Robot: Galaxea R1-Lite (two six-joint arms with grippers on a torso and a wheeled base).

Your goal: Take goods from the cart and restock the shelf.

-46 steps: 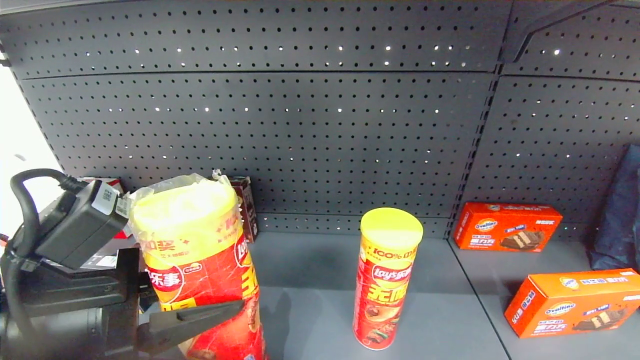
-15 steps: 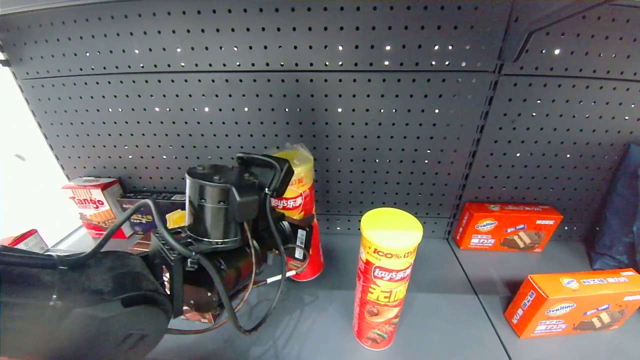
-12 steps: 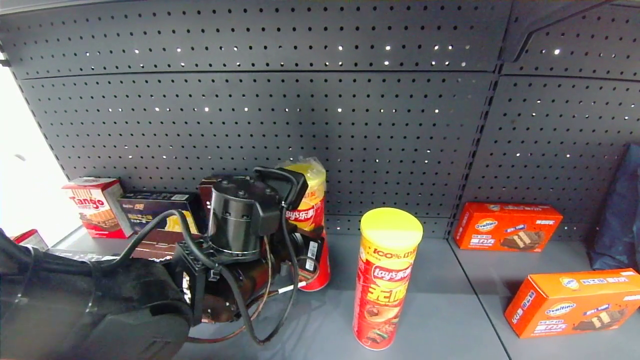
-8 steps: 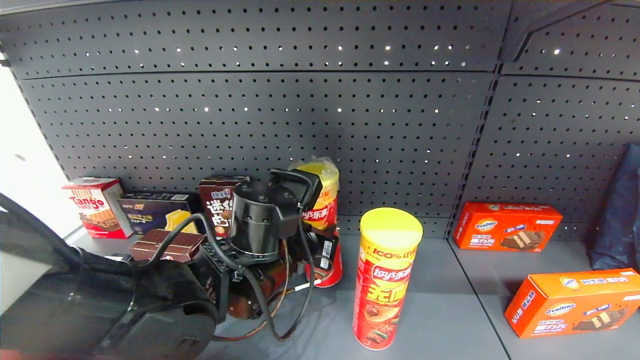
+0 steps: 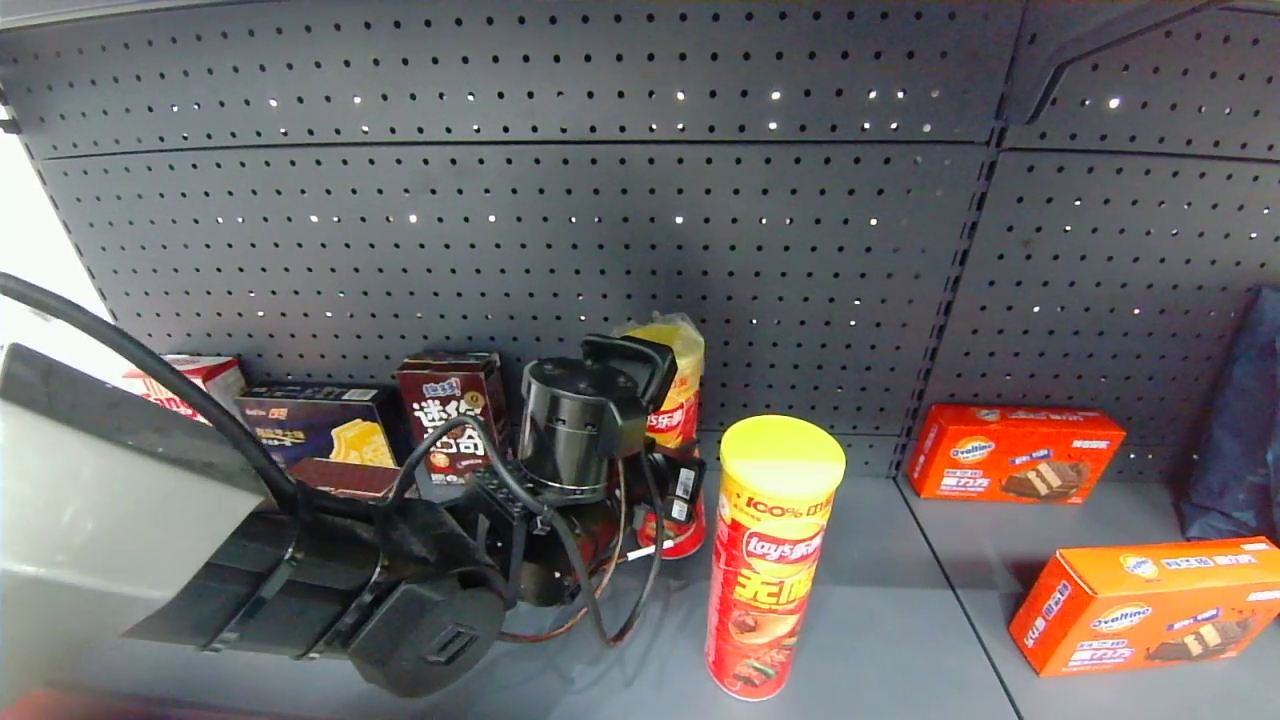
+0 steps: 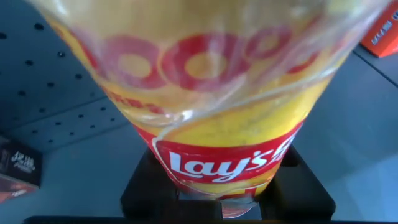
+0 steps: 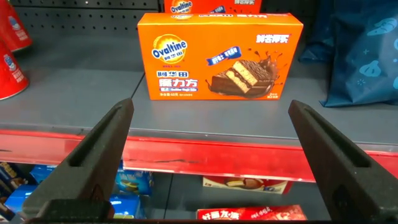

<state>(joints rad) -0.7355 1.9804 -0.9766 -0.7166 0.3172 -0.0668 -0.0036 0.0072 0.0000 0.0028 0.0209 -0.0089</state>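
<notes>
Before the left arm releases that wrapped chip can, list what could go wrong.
1. The wrapped chip can is tall and narrow. If the left end effector opens before the can sits flat on the shelf, it may topple.
2. The standing chip can is close beside it. Pulling the arm back carelessly could knock that one over.

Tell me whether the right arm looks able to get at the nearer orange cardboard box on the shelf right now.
Probably yes: the open right hand faces the nearer orange cardboard box head-on, with bare grey shelf between them.
</notes>
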